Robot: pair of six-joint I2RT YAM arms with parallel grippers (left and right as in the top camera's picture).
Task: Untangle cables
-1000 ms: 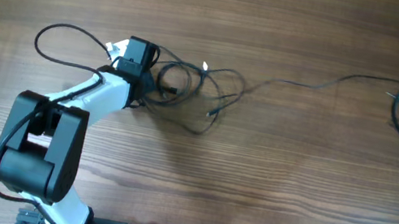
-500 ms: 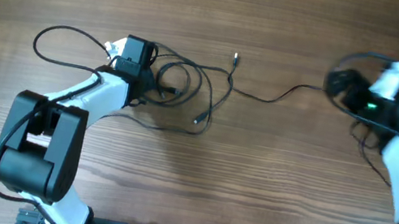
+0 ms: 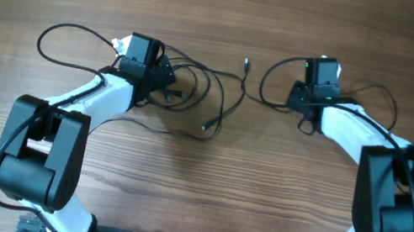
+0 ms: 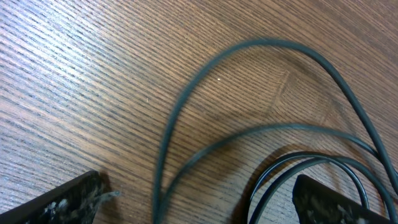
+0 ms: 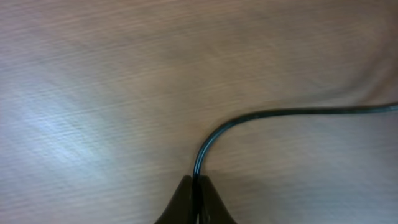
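Since a second ago, the right arm has swung in from the far right edge of the table (image 3: 227, 0) toward the middle, and the left claw has spread apart. We see the left gripper (image 4: 199, 202) standing wide over the tangle of cables (image 3: 181, 94), whose loops lie between its fingers (image 4: 62, 199), unheld. The right gripper (image 5: 194, 199) is pinched tight on one strand (image 5: 280, 113), just right of the tangle.

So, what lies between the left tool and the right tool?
Overhead shows the cables there: tangled loops by the open left tool, a plug tip, and one strand curving to the right tool, which is shut on it.
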